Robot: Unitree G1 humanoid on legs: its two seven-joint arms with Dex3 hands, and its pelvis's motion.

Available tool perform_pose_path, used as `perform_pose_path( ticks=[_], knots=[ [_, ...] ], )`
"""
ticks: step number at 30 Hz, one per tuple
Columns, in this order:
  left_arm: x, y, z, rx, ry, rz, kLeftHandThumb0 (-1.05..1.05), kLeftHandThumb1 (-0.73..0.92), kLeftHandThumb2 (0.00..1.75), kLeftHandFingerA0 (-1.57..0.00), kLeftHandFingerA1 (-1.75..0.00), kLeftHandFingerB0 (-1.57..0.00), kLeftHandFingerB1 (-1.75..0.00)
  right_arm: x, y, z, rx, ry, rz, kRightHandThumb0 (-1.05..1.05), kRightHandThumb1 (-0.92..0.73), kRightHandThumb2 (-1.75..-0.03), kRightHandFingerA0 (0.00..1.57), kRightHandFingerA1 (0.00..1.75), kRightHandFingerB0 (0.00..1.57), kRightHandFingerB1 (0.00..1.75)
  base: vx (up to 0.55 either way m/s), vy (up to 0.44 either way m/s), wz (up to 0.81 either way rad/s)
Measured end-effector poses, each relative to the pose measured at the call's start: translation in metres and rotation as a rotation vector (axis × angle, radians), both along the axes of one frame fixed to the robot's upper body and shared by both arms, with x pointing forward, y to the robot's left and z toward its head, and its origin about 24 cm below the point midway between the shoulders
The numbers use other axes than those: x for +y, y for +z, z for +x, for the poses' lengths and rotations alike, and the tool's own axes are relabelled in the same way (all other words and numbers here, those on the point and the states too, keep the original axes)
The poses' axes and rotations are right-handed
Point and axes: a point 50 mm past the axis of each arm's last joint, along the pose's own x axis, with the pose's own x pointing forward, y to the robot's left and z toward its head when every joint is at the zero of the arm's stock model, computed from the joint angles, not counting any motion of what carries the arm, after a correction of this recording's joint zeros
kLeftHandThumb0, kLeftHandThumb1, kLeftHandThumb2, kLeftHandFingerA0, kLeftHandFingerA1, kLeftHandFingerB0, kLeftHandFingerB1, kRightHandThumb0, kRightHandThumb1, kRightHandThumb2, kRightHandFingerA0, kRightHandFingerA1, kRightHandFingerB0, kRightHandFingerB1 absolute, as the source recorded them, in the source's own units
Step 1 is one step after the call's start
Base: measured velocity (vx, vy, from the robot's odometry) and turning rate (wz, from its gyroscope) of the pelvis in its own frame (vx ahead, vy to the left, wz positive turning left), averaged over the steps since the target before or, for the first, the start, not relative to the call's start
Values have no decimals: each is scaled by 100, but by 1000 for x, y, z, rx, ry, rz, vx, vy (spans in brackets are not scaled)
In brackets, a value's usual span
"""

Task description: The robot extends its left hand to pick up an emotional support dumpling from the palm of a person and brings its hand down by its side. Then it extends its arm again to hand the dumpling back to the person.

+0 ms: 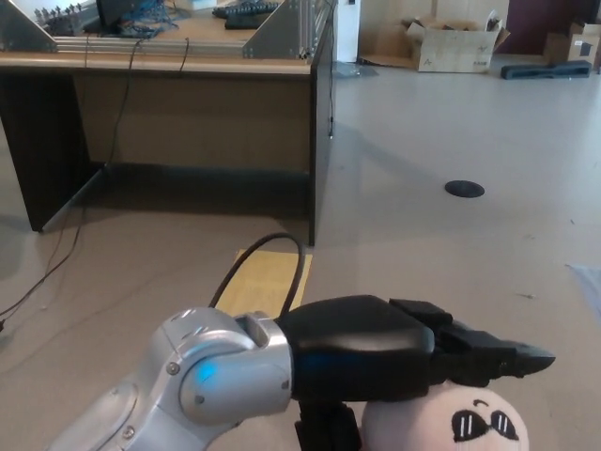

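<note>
**Dumpling under our left robot hand**

Our silver forearm (188, 385) reaches in from the left, ending in the black left robot hand (413, 352). Its fingers (498, 359) stretch out flat, and we cannot tell whether they grip anything. The white dumpling (451, 423) sits directly beneath them, touching, at the bottom right edge.

The left arm (202, 381) is clad in rounded silver-grey metal shells with a small round screw head near the joint and a faint blue glow on its side. It runs into a glossy black left hand (413, 355), blocky at the palm, ending in thick, tapered black fingers (507, 359).
</note>
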Motion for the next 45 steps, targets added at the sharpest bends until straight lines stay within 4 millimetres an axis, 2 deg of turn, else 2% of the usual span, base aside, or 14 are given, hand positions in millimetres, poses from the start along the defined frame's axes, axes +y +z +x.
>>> perform_pose_path(
  ticks=[8,9,10,15,16,17,21,30,31,35,36,42,43,45],
  knots=[
    [2,1,0,-38,-15,-29,-105,34,104,0,-36,0,0,0,1,1,-2,0,0,-39,-65,-60,84,56,65,45,0,0,0],
    [2,1,0,-42,-17,-29,-23,71,62,-75,-161,-76,-91,0,1,1,-2,0,0,-48,-80,-64,58,66,54,45,0,0,0],
    [2,2,0,-46,-18,-34,-23,71,62,-74,-161,-80,-82,1,0,1,4,8,-13,-48,-72,-62,68,56,57,42,0,0,0],
    [5,3,0,-58,-16,-54,-24,73,65,-74,-159,-78,-82,5,1,1,25,77,-91,-45,-69,-61,70,60,61,45,0,0,0],
    [5,3,0,-61,-16,-56,-25,73,67,-80,-153,-83,-61,6,2,2,22,82,-95,-46,-72,-62,69,58,61,43,0,0,0],
    [5,4,0,-62,-15,-59,-24,71,67,-83,-148,-84,-57,6,2,2,19,86,-99,-44,-69,-61,72,60,67,45,0,0,0],
    [7,5,1,-65,-8,-68,-24,72,67,-80,-152,-85,-63,6,3,2,18,90,-99,-41,-68,-60,72,68,65,46,0,0,0],
    [9,6,1,-67,0,-76,-22,72,61,-83,-149,-85,-70,6,4,2,12,92,-94,-44,-67,-60,76,61,69,45,0,0,0],
    [9,7,1,-67,1,-77,-21,70,68,-82,-152,-84,-82,6,4,2,11,92,-93,-42,-64,-59,74,57,70,46,0,0,0],
    [12,8,2,-78,8,-103,-21,70,68,-82,-152,-84,-82,2,5,3,3,67,-54,-42,-64,-59,74,57,70,46,0,0,0],
    [12,9,3,-79,9,-106,-11,78,66,-85,-170,-59,-149,2,5,3,2,64,-49,-30,-64,-59,82,56,71,48,0,0,0],
    [29,37,8,-165,61,-316,-19,83,63,-75,-171,-68,-140,4,7,6,-6,45,-3,-30,-62,-59,83,55,76,48,0,0,0],
    [32,45,8,-187,69,-353,-28,70,71,-97,-159,-82,-115,4,7,6,-5,44,-3,-30,-62,-59,85,58,75,49,0,0,0],
    [44,70,6,-258,92,-460,-11,75,71,-84,-161,-80,-113,5,7,6,-7,45,-2,-30,-61,-59,86,59,76,49,0,0,0]
  ],
)
